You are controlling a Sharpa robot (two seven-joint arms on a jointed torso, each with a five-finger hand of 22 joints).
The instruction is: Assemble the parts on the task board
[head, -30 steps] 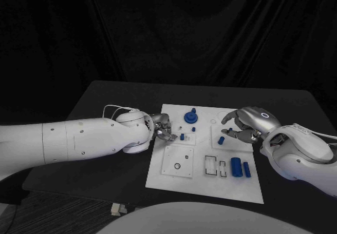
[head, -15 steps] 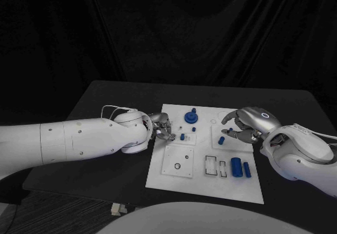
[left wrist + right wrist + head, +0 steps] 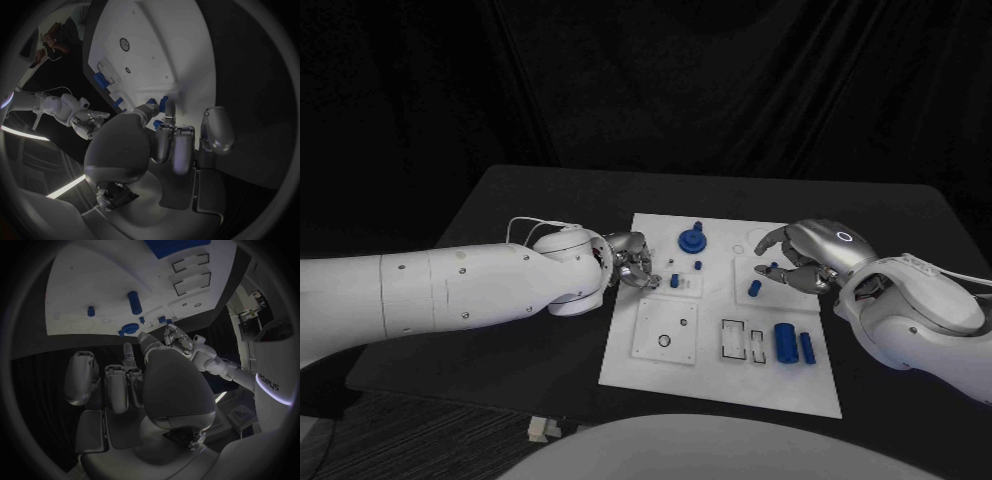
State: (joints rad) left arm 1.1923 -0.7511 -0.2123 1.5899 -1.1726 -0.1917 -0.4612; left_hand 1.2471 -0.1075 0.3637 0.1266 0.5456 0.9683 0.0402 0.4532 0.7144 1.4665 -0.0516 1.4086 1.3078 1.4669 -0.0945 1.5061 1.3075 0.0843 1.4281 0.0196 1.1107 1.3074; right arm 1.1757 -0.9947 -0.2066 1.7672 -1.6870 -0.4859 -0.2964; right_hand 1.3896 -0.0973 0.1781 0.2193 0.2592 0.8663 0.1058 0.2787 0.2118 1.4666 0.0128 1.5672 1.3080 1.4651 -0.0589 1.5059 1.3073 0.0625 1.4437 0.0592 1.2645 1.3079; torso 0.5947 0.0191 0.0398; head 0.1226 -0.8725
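the task board (image 3: 718, 375), a flat white matte plate, is laid in the middle of the black table (image 3: 516, 210), between the two arms, so that both can reach it. shallow square and rectangular recesses are cut into its near half, presumably as seats for the parts.

the left hand (image 3: 635, 262), silver and smooth-shelled, is held at the board's left edge with its fingers bunched toward a small blue peg (image 3: 675, 281) standing on a raised white tile. in the left wrist view the fingertips (image 3: 167, 111) are seen close against small blue pieces, but whether one is actually pinched cannot be told; the contact is hidden by the fingers themselves.

the right hand (image 3: 808, 258) is poised over the board's right side, its fingers curled above a short blue peg (image 3: 753, 288) there; that peg is not touched.

a round blue knob with a thin stem (image 3: 691, 240) is seated at the board's far edge, and a larger blue cylinder (image 3: 786, 342) is laid on its side by the rectangular recesses, with a slimmer blue piece (image 3: 806, 347) just beside it, apparently waiting to be fitted. all parts look like smooth, hard plastic.
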